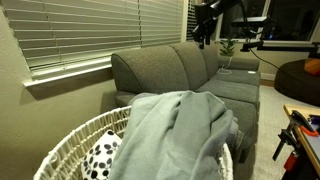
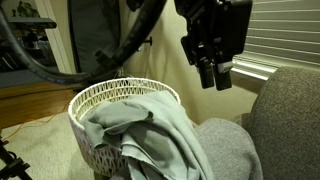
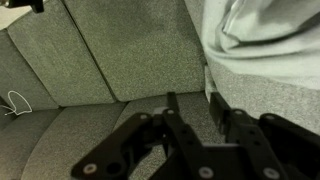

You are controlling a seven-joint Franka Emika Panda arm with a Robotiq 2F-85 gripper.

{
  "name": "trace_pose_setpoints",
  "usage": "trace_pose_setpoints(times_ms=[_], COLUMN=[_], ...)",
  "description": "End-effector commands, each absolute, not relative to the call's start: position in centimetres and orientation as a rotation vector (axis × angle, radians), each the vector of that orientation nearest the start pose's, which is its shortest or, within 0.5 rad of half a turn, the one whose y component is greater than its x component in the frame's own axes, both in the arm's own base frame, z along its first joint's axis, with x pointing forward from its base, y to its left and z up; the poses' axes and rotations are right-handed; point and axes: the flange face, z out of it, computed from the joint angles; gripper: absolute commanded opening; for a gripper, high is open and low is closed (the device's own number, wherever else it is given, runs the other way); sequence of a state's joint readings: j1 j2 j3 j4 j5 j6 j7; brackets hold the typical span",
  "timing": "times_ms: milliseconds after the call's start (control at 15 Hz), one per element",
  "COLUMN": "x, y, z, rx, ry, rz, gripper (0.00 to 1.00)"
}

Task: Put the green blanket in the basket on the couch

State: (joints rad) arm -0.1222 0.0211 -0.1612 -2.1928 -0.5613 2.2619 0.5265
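The pale grey-green fleece blanket (image 2: pixel 165 140) lies rumpled over the round white wicker basket (image 2: pixel 100 95), below and apart from the black gripper (image 2: pixel 214 80). Its jaws stand apart and hold nothing, above the grey fabric couch (image 3: pixel 120 50).

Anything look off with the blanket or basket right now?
Yes: the green blanket is only half in the basket, spilling over its rim onto the couch arm. The gripper hangs above, empty.
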Motion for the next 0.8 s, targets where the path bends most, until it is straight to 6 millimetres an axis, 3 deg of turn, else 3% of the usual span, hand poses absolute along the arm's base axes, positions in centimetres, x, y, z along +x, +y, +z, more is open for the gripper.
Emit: trace_pose_setpoints(times_ms=[0,267,533,733], x=[51.6,52.4,53.3,53.5], y=[-15.0,-10.4,-5.0,-2.0], z=[40.3,41.1,41.1,41.0], rx=[-3.510,-3.516,-3.472,-3.437], ry=[0.733,0.586,0.425,0.342], rz=[-0.156,-0.147,-0.136,-0.120], gripper=[0.70,0.96,1.00,1.00])
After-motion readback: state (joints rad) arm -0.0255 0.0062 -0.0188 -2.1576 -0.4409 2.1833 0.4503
